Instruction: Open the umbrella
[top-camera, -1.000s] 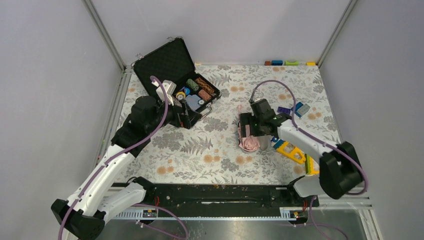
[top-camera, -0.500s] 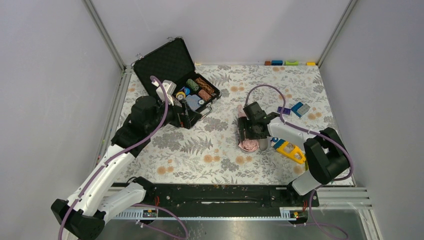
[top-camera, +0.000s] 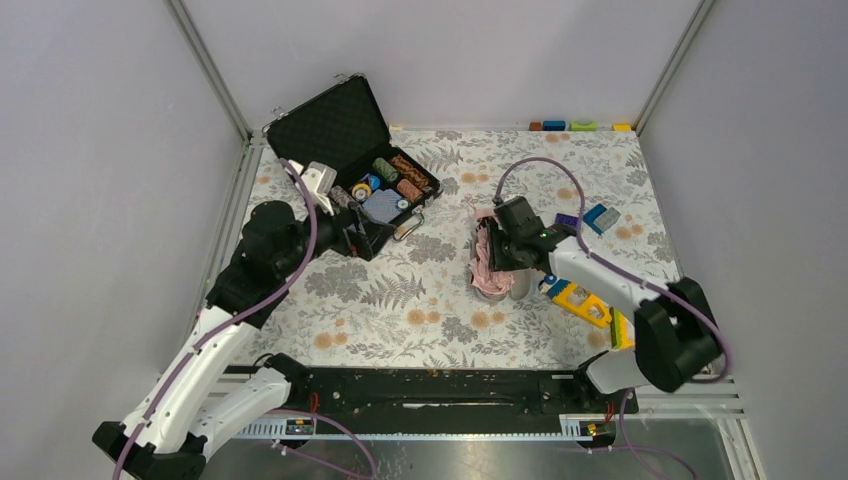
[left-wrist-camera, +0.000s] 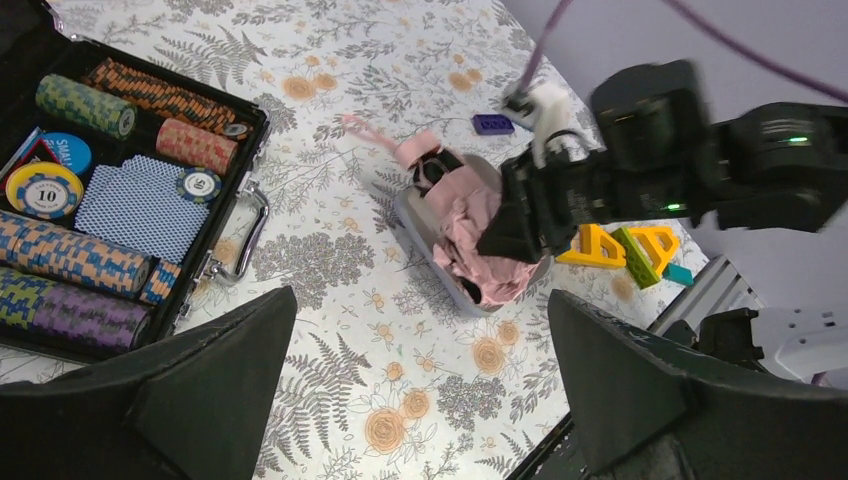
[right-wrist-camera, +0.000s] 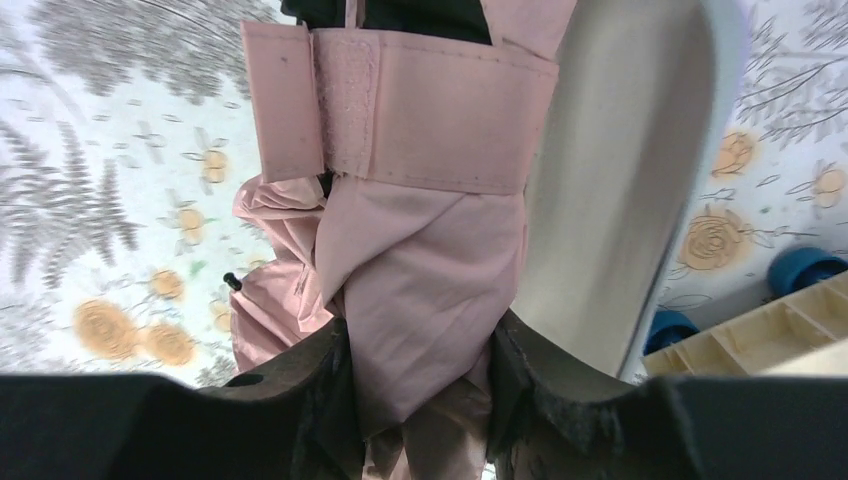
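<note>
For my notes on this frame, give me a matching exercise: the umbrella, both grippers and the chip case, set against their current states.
Things
1. umbrella
2. left gripper
3. right gripper
4. chip case

States
A. fingers spread wide, holding nothing
B. lid up, chips and cards inside
C. folded, closure strap across it
D. shut on pink fabric

Pairs: 1-C, 2-A, 3-D, 4-B
</note>
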